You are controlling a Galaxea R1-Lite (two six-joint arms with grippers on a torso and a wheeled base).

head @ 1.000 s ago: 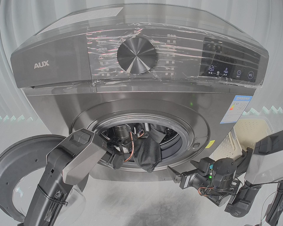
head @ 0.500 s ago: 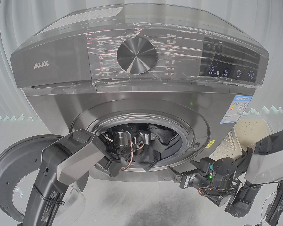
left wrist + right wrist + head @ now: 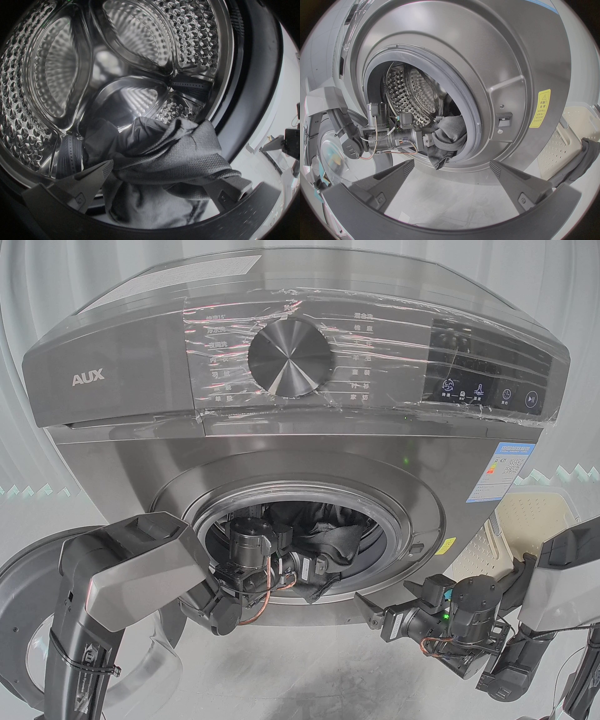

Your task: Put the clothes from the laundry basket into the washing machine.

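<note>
Our left gripper (image 3: 162, 178) sits in the mouth of the washing machine (image 3: 125, 459), jaws spread wide and clamped on nothing. We see the dark garment (image 3: 175, 147) lying loose between its fingers (image 3: 90, 181). The cloth touches both, bunches up just ahead of the gripper and covers the tip of one finger. From the gripper the fabric runs forward onto the bottom of the drum (image 3: 56, 68). A lower fold hangs below the gripper, over the grey door seal (image 3: 468, 101) and out of the opening. Most of the garment lies inside the opening and one corner lies outside it. Beyond the gripper, the perforated drum wall and its ribs curve away.

Our right gripper (image 3: 370, 612) hovers outside the machine, higher than the left one and well apart from the garment. Its jaws are also wide open, and nothing lies between them. It points toward the left gripper. Behind the right gripper, on the side away from the left one, stands the cream laundry basket (image 3: 531, 521), just beside the machine's front. We see a dark cloth (image 3: 586, 156) draped over the basket's near rim, close to the right arm. The round door (image 3: 31, 590) hangs open beyond the left arm, on the side away from the right gripper.
</note>
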